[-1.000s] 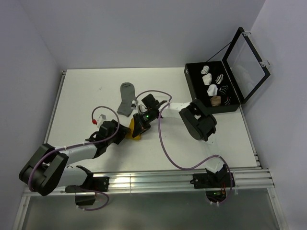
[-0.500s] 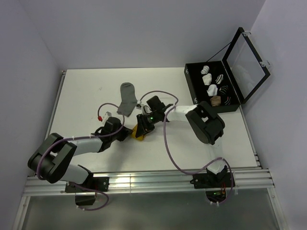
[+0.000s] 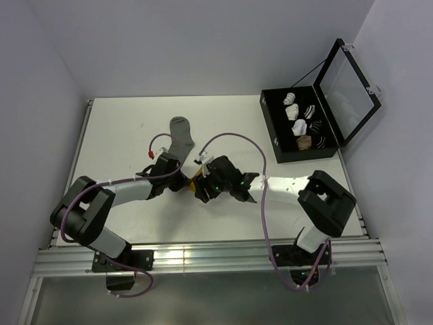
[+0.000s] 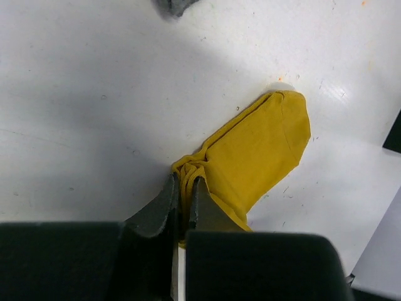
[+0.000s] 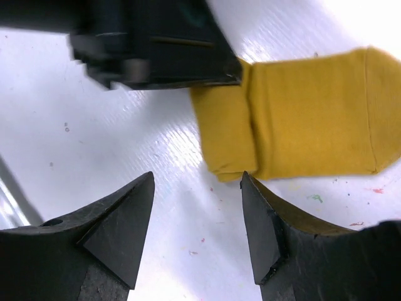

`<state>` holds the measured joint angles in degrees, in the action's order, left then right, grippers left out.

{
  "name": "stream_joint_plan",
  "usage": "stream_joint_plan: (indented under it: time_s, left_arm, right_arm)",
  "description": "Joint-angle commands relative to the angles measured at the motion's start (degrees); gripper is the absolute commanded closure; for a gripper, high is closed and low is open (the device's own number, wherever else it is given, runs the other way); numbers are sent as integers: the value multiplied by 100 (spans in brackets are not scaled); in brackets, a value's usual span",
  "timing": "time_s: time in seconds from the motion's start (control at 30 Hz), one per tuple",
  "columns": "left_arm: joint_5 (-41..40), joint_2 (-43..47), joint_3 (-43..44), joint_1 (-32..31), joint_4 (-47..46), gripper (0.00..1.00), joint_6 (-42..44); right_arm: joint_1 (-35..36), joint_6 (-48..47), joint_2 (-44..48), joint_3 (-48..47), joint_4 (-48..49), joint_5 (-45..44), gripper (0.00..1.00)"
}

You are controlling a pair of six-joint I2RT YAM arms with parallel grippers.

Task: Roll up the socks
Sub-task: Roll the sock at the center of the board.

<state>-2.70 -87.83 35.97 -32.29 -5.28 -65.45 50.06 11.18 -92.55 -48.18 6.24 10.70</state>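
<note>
We are clamping our left claw [image 4: 183,191] tight on the bunched edge of the mustard-yellow sock [image 4: 257,153]. Its two fingers [image 4: 158,205] are pressing together with only a ridge of gathered yellow fabric between them. The rest of that sock is lying flat on the white tabletop [image 4: 81,94], stretching away from the claw with its rounded end farthest out.

We are holding our right claw [image 5: 197,180] with its fingers spread well apart, gripping nothing, low over the tabletop beside the sock's folded end. One fingertip is sitting right at the edge of the yellow cloth, though we cannot tell whether it is touching.

From above, the two claws are meeting nose to nose near the middle of the tabletop, and the yellow sock is lying mostly hidden between them. The grey sock [image 3: 180,133] is lying flat farther back, its lower end near the left arm's wrist.

Well off to the right, a black box [image 3: 272,132] is standing with its lid [image 3: 350,76] propped open. White, striped and tan sock bundles [image 3: 298,126] are resting inside it.
</note>
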Motion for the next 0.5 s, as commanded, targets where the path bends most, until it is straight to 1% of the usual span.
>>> stream_joint_plan:
  time_s: [0.0,0.07,0.27,0.47]
  left_arm:
    - [111,-138,243,4,510,100,454]
    - [147,-146,306,4,703,100,542]
    - [217,-155,385,-5,695,100,665]
    - [305,-173,420,-14,712,100,727]
  right_arm:
    - [416,-599,360,283,930,-1578,35]
    - [687,-854,370,371,1072,-1999,35]
    - [1189,-1416,45,108,1143,-2800,36]
    - [1453,-1786,-421,-183,1020,-3065,37]
